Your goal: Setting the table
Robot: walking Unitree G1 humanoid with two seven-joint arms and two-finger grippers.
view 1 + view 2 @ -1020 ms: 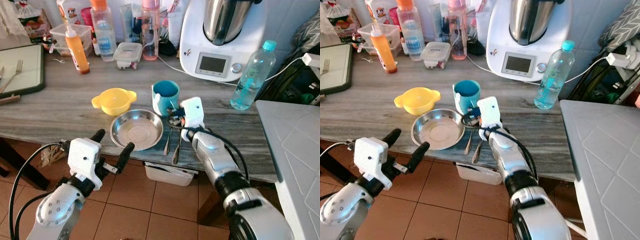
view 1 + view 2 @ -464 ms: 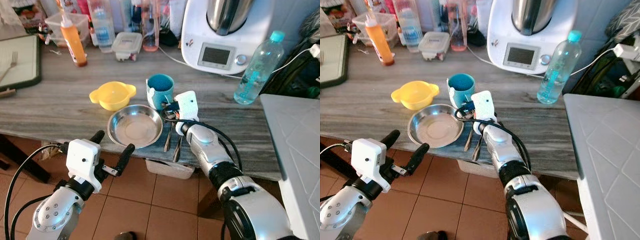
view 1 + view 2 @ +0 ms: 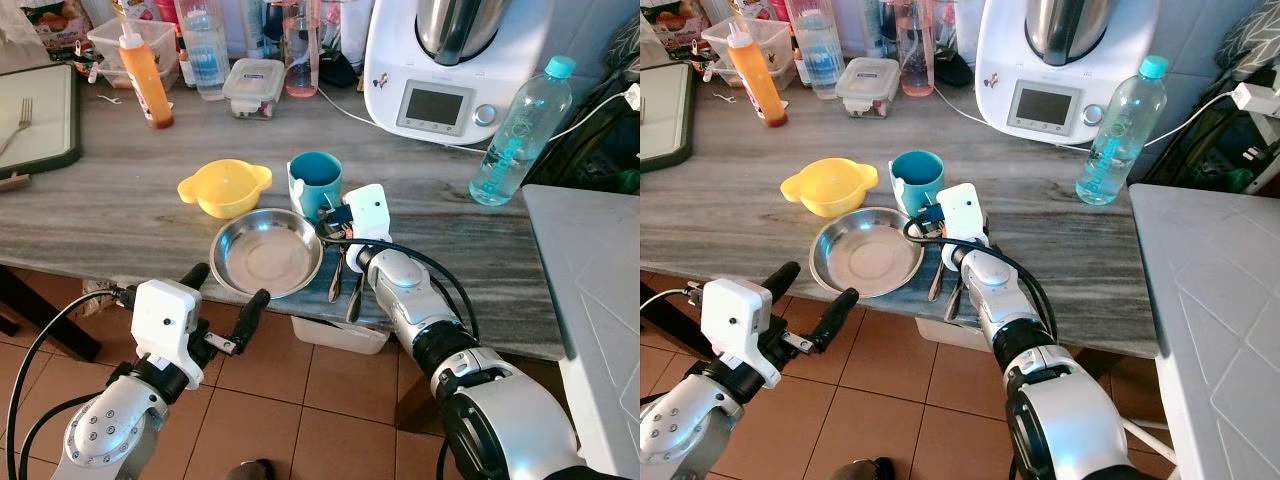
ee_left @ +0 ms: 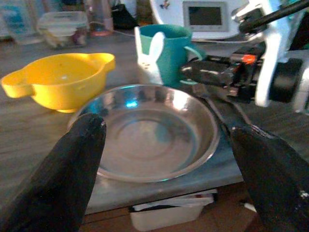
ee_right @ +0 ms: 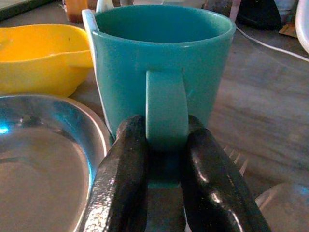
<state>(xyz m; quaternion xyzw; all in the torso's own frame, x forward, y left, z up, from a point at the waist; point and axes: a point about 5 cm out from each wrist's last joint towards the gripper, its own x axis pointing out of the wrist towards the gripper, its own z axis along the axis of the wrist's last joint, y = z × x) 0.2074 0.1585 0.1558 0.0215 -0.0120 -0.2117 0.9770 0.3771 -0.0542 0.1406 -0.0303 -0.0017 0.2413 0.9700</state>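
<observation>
Teal mug (image 5: 161, 63), handle clamped by right tool (image 5: 164, 193), crowded by steel plate (image 3: 266, 253), yellow bowl (image 3: 224, 187); left tool (image 3: 225, 297) apart.

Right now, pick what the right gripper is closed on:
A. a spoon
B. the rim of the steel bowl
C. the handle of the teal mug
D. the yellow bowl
C. In the right wrist view the right gripper has its two black fingers pressed on either side of the teal mug's handle, with the steel bowl and yellow bowl lying apart beside it.
</observation>
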